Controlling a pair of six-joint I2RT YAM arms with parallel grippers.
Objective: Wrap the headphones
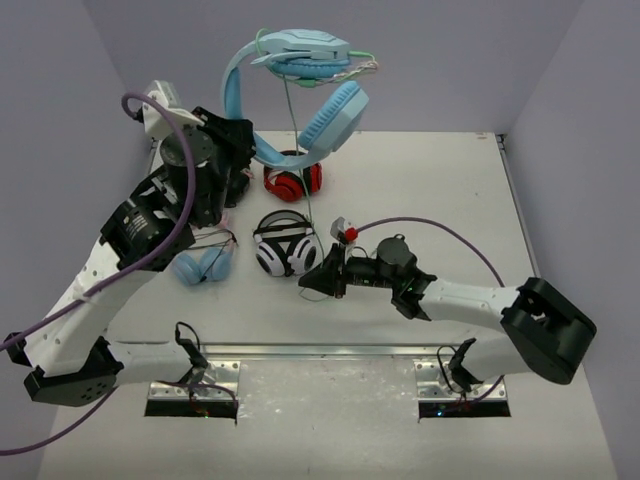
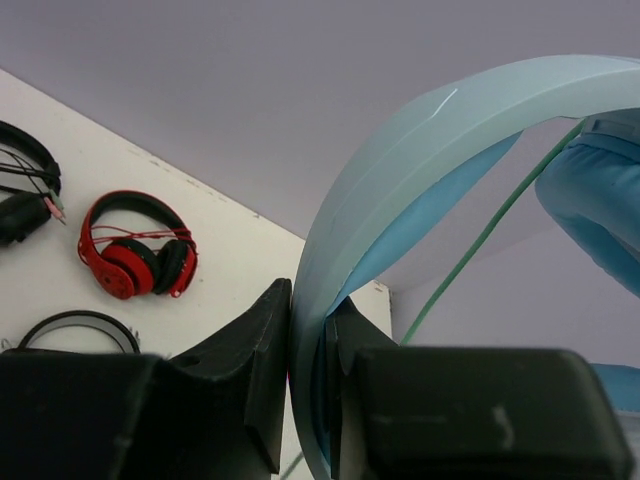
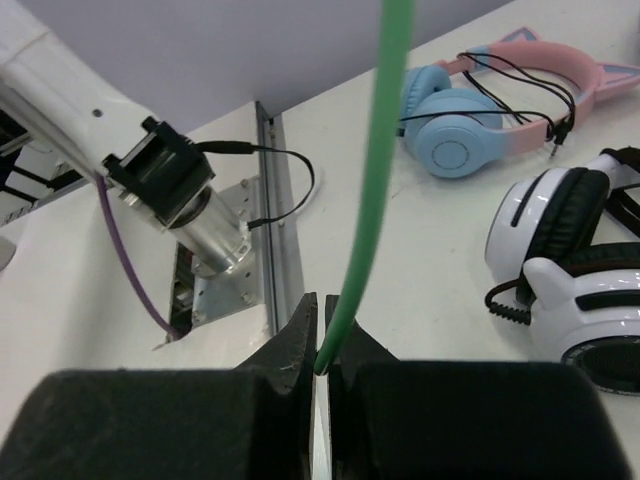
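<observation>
From above we see the headphones [image 1: 335, 118] lifted off the worktop [image 1: 450, 180], over its far left part. Their headband is clenched in the left gripper [image 1: 250, 150]. Their cable [image 1: 295, 130] drops to the right gripper [image 1: 320, 277], near the middle of the worktop.

Only the wrist views show the grips close up. In the left one, the two fingers pinch the pale band edge-on. In the right one, the fingers are closed on the green cable, which rises straight out of frame.

We count four pairs from above:
- the held one
- a red pair [image 1: 292, 180] toward the far edge
- a white-and-black pair [image 1: 287, 245] at the centre
- a cat-ear pair [image 1: 203, 265] left of it, beside the left arm

The left wrist view adds part of a black pair [image 2: 20, 190] at its left border, which we cannot make out from above. We count two arms and one green cable.
</observation>
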